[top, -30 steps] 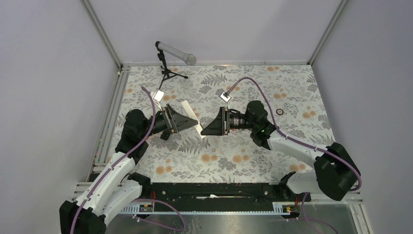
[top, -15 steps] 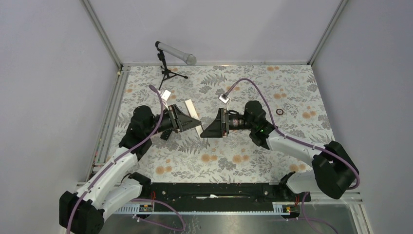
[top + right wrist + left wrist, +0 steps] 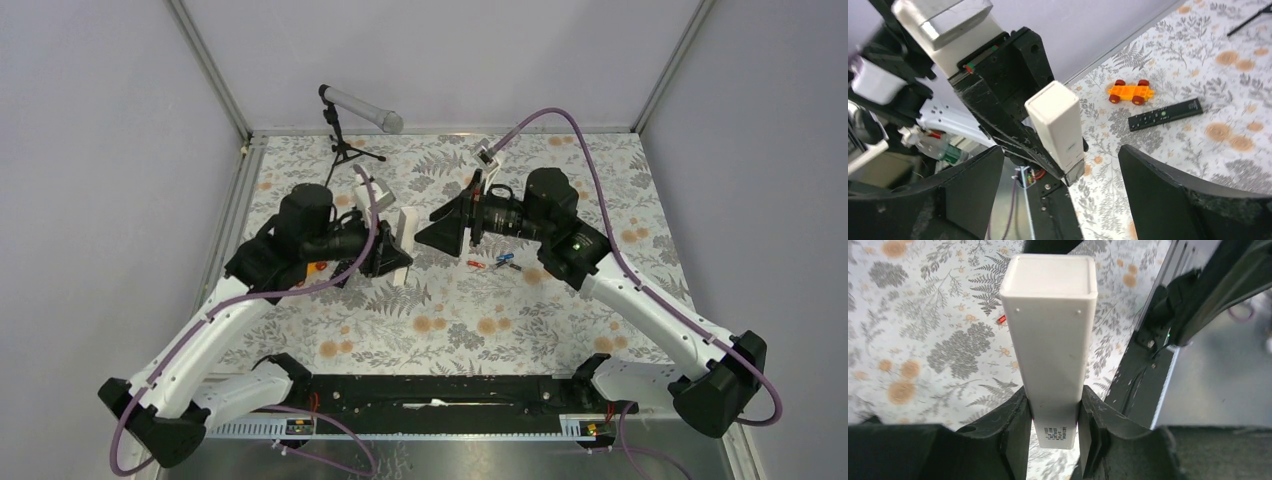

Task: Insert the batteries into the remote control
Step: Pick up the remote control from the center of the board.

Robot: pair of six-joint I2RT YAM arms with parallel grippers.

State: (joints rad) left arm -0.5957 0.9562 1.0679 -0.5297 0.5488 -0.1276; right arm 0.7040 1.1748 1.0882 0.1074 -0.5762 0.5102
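Now, left fingers [image 3: 1015, 440] clamped on white remote [image 3: 1053, 340], right fingers [image 3: 1188, 195] spread wide, empty.

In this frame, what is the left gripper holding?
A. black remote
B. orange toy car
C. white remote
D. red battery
C: the left wrist view shows the left gripper pressed against both sides of the white remote, while the black remote lies on the table.

I work in a lab test cell: plain pale walls [image 3: 450, 50] and aluminium rails [image 3: 208, 68] box in my counter [image 3: 450, 310], which wears a fern-print cloth. A microphone [image 3: 360, 108] on a small tripod stands at the back, and purple cables [image 3: 550, 110] loop above a black mounting rail [image 3: 440, 390].
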